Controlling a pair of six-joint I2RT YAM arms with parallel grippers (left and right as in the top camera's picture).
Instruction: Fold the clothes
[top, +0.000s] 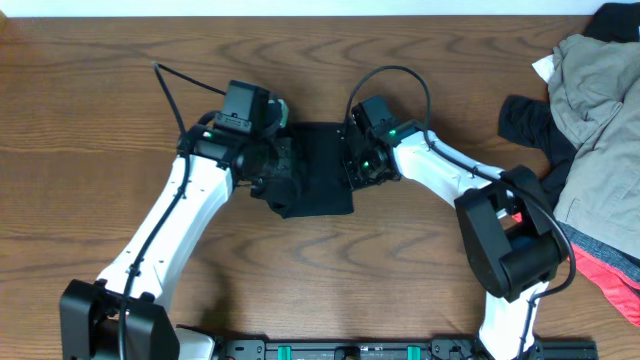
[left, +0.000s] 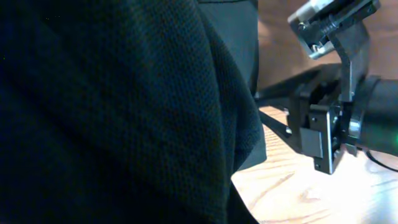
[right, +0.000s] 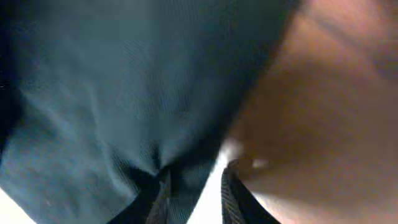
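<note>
Black shirt (top: 318, 172) lies flat on the wooden table (top: 90, 80) between both arms, its left part lifted. Left gripper (top: 272, 165) is pinched shut on its left edge. Right gripper (top: 352, 165) is narrowly parted at the right edge, its grip unclear. The left edge should probably fold over to the right, with the right edge staying down.

White arms (top: 170, 225) — black joints (top: 505, 240), black cables (top: 395, 68).

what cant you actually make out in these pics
- Left gripper fingertips: left wrist view, black shirt covers them.
- Right gripper hold: right wrist view, too blurred.
- Clothes pile: overhead, cut off by the right edge.
</note>
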